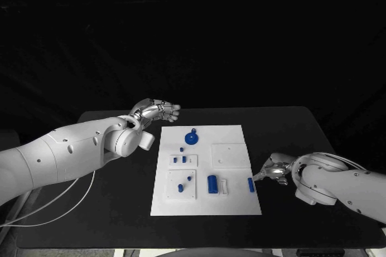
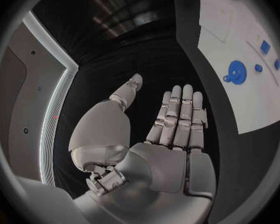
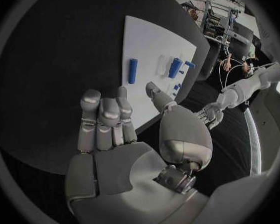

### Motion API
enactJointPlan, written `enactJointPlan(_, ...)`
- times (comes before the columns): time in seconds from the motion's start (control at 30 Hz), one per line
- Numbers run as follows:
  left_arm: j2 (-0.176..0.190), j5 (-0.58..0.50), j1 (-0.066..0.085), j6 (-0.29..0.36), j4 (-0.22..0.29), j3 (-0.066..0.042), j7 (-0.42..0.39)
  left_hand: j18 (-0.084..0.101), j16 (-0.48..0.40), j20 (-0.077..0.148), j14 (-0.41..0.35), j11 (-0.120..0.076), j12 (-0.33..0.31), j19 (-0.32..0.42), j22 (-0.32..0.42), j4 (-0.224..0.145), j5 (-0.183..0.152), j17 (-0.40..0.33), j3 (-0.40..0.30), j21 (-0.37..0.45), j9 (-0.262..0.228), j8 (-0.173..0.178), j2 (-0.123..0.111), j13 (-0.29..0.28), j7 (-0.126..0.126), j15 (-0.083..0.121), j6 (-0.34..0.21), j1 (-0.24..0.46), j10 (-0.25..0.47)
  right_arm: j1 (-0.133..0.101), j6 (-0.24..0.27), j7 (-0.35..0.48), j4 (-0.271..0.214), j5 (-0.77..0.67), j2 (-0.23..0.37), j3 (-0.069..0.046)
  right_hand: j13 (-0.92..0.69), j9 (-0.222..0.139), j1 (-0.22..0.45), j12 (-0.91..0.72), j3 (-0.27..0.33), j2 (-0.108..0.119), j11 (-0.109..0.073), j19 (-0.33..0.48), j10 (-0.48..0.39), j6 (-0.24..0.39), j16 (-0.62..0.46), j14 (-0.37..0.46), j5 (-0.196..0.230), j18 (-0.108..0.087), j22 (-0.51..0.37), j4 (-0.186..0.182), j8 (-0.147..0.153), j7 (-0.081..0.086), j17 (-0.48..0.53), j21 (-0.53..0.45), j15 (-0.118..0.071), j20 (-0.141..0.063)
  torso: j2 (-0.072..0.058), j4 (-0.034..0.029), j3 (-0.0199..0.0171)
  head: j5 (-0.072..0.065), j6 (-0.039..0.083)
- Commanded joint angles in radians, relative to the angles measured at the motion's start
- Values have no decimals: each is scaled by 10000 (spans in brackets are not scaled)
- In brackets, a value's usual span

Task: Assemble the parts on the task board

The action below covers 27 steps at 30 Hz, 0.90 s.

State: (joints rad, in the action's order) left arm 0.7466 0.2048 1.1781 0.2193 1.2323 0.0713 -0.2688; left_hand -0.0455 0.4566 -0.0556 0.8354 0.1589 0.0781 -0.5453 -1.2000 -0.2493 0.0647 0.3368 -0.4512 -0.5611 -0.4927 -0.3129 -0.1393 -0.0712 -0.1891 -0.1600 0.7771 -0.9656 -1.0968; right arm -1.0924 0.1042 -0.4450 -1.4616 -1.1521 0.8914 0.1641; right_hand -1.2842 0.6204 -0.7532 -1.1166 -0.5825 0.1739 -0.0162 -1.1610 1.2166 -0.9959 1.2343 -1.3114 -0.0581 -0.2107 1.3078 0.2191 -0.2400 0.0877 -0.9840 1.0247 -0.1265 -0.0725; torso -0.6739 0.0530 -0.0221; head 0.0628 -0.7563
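Now, head view: my left hand (image 1: 158, 110) hangs over the black table (image 1: 96, 207) just off the far left corner of the white board (image 1: 205, 207), fingers loosely apart, holding nothing.
Head view, right side: my right hand (image 1: 273, 172) sits low at the board's right edge, close to a blue bar (image 1: 251, 184) lying there; nothing in it.
Head view, parts: a round blue disc (image 1: 192, 138) lies near the far end of the board, a thick blue cylinder (image 1: 212, 183) stands nearer me, with small blue pieces (image 1: 184, 183) to its left.
Left wrist view: my left hand (image 2: 171, 134) is flat and wide, fingers straight and side by side, thumb out, palm bare; the board (image 2: 252, 109) with the disc (image 2: 237, 72) lies off to one side.
Right wrist view: my right hand (image 3: 115, 134) is partly closed and holds nothing, fingertips short of the board (image 3: 146, 40); the bar (image 3: 132, 70) and the cylinder (image 3: 175, 67) rest on the board beyond them.
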Motion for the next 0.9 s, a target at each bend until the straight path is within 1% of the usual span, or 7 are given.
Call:
enactJointPlan(0.03,-8,42,11,-107,24,-6,-58,-81,-50,-68,-39,39,-48,-29,-14,60,17,15,-9,55,13,-7,14,8,-2,-32,-27,76,36,110,-267,-529,36,-853,-126,4,9,-5,78,44,-9,61,-5,23,-47,-103,-71,-11,62,-511,150,-109,22,89,14,-64,26,44,-1,-16,4,17,-55)
enactJointPlan(0.2,1,42,11,-112,28,-6,-58,-80,-52,-68,-39,38,-48,-29,-15,62,14,17,-7,56,13,-7,13,7,-2,-32,-27,80,35,246,-264,-688,138,-942,-315,8,29,7,347,74,-105,404,-10,5,-58,-121,-82,-15,88,-511,132,-586,16,56,15,-86,3,36,-2,-24,16,11,-72)
enactJointPlan(0.3,0,42,10,-119,26,-6,-55,-80,-54,-69,-39,38,-48,-28,-17,65,7,19,-3,58,14,-7,8,7,-2,-32,-28,86,35,343,-287,-724,188,-1133,-418,14,27,20,607,78,79,429,-16,26,-71,-99,-76,-9,90,-511,146,-748,23,65,3,-82,6,36,-2,-28,17,2,-88)
enactJointPlan(0.43,2,42,10,-123,21,-6,-55,-79,-57,-69,-39,38,-47,-28,-19,68,1,21,0,60,15,-8,7,7,-2,-33,-29,91,34,463,-233,-673,202,-1099,-548,17,17,58,955,89,674,148,-37,132,-115,-75,-69,33,87,-511,177,-586,23,55,-28,-82,-8,-1,-1,-32,24,-65,-88)
enactJointPlan(0.6,-1,42,10,-131,18,-6,-51,-80,-59,-69,-39,38,-47,-28,-21,70,-3,24,1,62,16,-8,8,7,-2,-33,-29,94,33,499,-266,-670,241,-1088,-683,17,6,89,1240,92,1437,-327,-67,223,-126,-82,-74,62,75,-511,168,66,34,27,-59,-99,-37,-82,-2,-26,20,-78,-93)
enactJointPlan(0.7,-2,42,10,-138,20,-6,-48,-80,-60,-69,-39,37,-47,-28,-22,71,-5,25,1,63,16,-8,9,7,-2,-33,-29,95,32,529,-255,-737,342,-1331,-774,19,3,92,1167,86,1478,-456,-69,213,-111,-100,-78,57,84,-511,164,247,34,18,-61,-98,-43,-100,-1,-29,21,-84,-93)
enactJointPlan(0.9,1,42,10,-167,17,-6,-34,-80,-63,-69,-38,36,-46,-28,-25,74,-8,28,1,64,17,-9,12,7,-2,-33,-30,97,31,628,-277,-737,505,-1512,-884,46,-6,107,472,54,1155,-977,-75,146,-40,-184,-83,22,86,-511,163,646,8,10,-56,-69,-46,-106,-1,-29,22,-94,-96)
